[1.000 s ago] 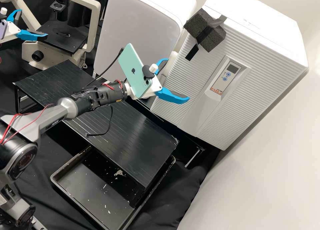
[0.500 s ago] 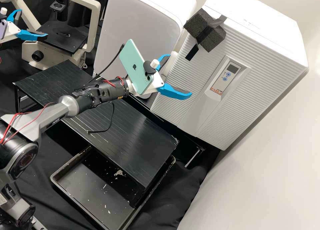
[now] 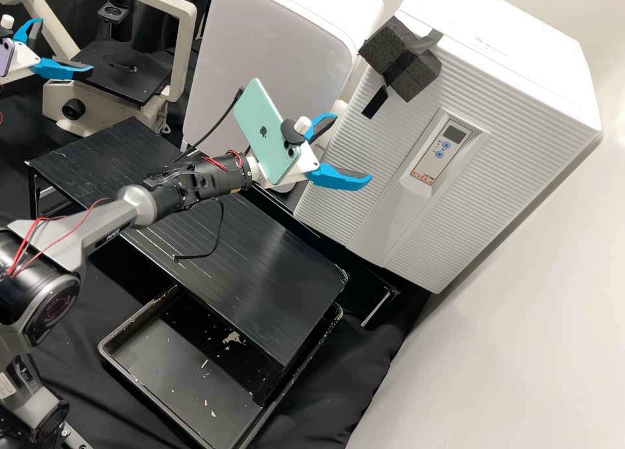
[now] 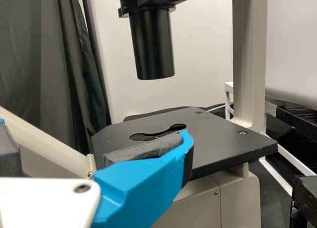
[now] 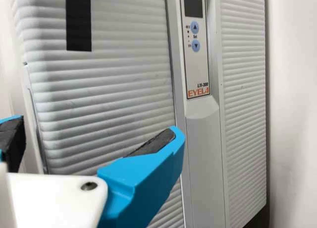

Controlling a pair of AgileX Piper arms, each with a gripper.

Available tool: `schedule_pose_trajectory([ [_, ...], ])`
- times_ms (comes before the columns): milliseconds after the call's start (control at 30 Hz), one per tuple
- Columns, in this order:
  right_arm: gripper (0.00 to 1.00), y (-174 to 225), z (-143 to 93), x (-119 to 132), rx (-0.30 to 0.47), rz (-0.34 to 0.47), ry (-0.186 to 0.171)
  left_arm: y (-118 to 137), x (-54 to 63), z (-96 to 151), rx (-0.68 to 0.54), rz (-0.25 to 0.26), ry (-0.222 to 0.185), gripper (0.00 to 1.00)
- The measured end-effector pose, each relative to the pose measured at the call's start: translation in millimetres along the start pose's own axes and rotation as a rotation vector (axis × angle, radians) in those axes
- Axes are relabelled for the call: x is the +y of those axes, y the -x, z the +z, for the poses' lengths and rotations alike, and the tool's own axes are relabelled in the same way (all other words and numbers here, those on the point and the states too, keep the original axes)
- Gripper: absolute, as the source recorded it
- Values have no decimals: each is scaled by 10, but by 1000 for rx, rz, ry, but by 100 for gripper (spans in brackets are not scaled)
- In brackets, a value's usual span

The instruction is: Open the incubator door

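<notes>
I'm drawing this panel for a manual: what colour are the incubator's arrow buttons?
The arrow buttons are light blue, clearest in the right wrist view.

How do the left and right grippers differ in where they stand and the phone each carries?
The left gripper is by the microscope's black stage; the right gripper is at the incubator's ribbed front. The left gripper carries a purplish phone, the right gripper a mint-green phone. Both stand open, with blue fingers.
</notes>
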Motion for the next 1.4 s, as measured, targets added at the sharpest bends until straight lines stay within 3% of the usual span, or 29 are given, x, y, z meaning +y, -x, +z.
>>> schedule_pose_trajectory([
  [1033, 0, 24, -41, -47, 12, -21, 11, 0, 0, 0, 0, 0, 0, 100],
  [1167, 0, 27, -46, -52, 13, -22, 33, 0, 0, 0, 0, 0, 0, 100],
  [1400, 0, 29, -49, -55, 14, -23, 39, 0, 0, 0, 0, 0, 0, 100],
])
